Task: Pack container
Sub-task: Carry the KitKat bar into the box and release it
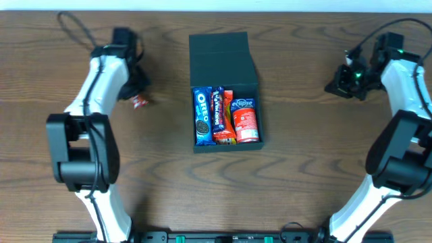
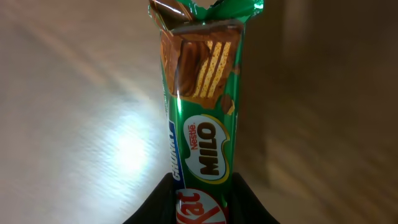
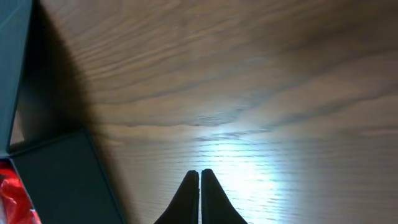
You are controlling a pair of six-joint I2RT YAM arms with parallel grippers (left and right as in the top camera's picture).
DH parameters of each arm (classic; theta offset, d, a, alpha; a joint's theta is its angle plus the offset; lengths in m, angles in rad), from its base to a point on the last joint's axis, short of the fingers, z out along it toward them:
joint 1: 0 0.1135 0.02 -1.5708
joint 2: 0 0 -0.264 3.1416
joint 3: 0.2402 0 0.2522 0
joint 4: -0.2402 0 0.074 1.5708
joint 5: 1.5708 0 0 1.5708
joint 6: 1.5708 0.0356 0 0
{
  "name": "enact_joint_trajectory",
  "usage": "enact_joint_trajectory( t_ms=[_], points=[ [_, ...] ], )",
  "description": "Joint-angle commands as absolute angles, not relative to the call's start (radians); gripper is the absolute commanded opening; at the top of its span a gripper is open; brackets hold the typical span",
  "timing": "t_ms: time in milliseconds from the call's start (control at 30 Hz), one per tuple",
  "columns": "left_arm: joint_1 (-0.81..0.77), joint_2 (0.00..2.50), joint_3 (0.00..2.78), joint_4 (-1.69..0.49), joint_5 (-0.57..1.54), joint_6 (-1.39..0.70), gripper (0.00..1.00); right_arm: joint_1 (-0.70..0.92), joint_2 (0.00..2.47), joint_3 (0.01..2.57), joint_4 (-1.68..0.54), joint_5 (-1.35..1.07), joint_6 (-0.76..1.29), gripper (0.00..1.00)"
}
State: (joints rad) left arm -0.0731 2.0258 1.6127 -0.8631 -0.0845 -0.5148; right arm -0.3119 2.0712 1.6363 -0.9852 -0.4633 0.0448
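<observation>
On the wooden table (image 1: pixel 304 135), the container (image 1: pixel 223 57) sits mid far edge. The left gripper (image 2: pixel 200 202) pinches a KitKat Milo bar (image 2: pixel 202 124). The right gripper (image 3: pixel 199 186) is pressed together, empty.

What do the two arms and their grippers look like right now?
The left arm and right arm are white tubular links with bulky black joint housings. A thin black cable loops off the left wrist, and a green light glows at the right wrist. The right gripper has dark matte fingers tapering to points. The left gripper is equally dark.
</observation>
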Motion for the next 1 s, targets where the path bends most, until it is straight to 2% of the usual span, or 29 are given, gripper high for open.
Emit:
enact_joint_trajectory(
  t_ms=[0,200,467,767,967],
  points=[
    [-0.177,2.032,1.716,-0.881,-0.080,-0.493,0.11,-0.347,2.070,1.651,-0.988,-0.471,0.055,0.04],
    [-0.405,2.032,1.825,-0.887,-0.043,-0.493,0.16,-0.393,2.070,1.651,-0.985,-0.471,0.045,0.05],
    [-0.618,2.033,1.826,-0.883,-0.025,-0.501,0.20,-0.412,2.070,1.651,-0.983,-0.471,0.031,0.06],
    [-0.683,2.045,1.813,-0.914,-0.024,-0.523,0.24,-0.412,2.070,1.651,-0.983,-0.471,-0.002,0.07],
    [-0.684,2.056,1.809,-0.957,0.060,-0.553,0.25,-0.412,2.070,1.651,-0.984,-0.471,-0.017,0.08]
  ],
)
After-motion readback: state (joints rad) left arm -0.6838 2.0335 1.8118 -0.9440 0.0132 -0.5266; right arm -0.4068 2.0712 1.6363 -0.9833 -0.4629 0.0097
